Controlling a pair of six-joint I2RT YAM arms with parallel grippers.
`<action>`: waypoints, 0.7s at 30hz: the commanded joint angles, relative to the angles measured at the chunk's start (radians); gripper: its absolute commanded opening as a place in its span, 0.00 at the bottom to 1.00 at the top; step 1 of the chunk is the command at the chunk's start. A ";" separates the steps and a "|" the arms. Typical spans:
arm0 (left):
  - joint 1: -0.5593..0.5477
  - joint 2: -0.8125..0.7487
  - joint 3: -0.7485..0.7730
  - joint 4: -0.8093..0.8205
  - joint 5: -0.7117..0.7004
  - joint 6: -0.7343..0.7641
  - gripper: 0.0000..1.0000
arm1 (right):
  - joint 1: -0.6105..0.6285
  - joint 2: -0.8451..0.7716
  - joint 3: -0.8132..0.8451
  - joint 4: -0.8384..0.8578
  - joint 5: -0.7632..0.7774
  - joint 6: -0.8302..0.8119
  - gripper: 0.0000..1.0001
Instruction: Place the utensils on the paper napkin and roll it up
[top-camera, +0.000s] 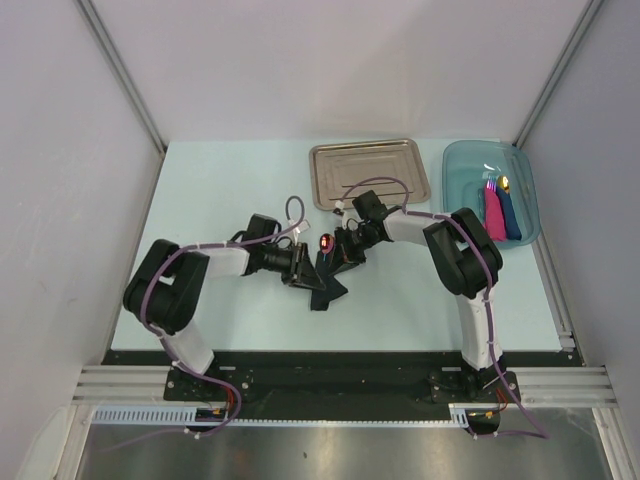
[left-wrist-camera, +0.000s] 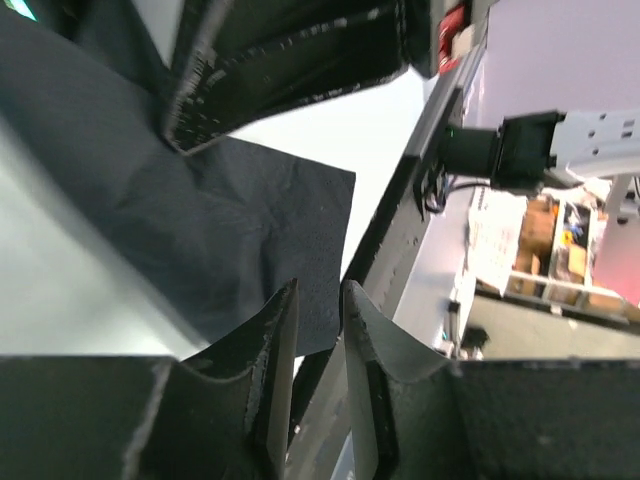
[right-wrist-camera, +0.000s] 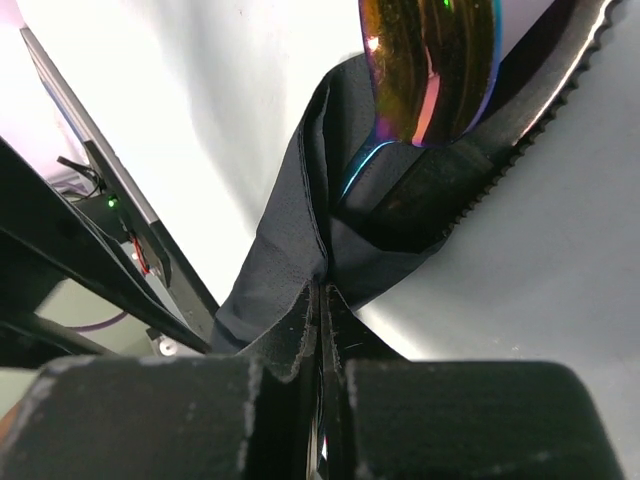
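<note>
The black paper napkin (top-camera: 326, 287) lies crumpled at the table's middle, between my two grippers. The spoon's shiny orange-red bowl (top-camera: 326, 242) sticks out at its far end. In the right wrist view the bowl (right-wrist-camera: 430, 60) lies beside the dark serrated knife (right-wrist-camera: 545, 70), and both run into the napkin's fold (right-wrist-camera: 285, 250). My right gripper (top-camera: 346, 254) (right-wrist-camera: 322, 290) is shut on that fold. My left gripper (top-camera: 302, 267) (left-wrist-camera: 320, 305) has its jaws a little apart at the napkin's edge (left-wrist-camera: 200, 230), with nothing between them. The blue handle is mostly hidden.
A steel tray (top-camera: 368, 178) sits at the back middle. A clear blue bin (top-camera: 462, 172) at the back right holds a pink roll (top-camera: 494, 216) and a dark blue roll (top-camera: 511, 218) with utensil tips. The table's black front rail (left-wrist-camera: 400, 210) runs close to the napkin.
</note>
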 joint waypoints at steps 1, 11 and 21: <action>-0.038 0.050 0.050 -0.047 0.056 0.032 0.29 | -0.006 0.055 -0.013 -0.020 0.119 -0.013 0.00; -0.026 0.235 0.082 -0.243 -0.029 0.144 0.18 | -0.009 0.058 -0.013 -0.014 0.147 -0.010 0.00; -0.009 0.288 0.065 -0.205 -0.026 0.136 0.07 | -0.040 -0.037 -0.019 0.004 0.056 0.021 0.28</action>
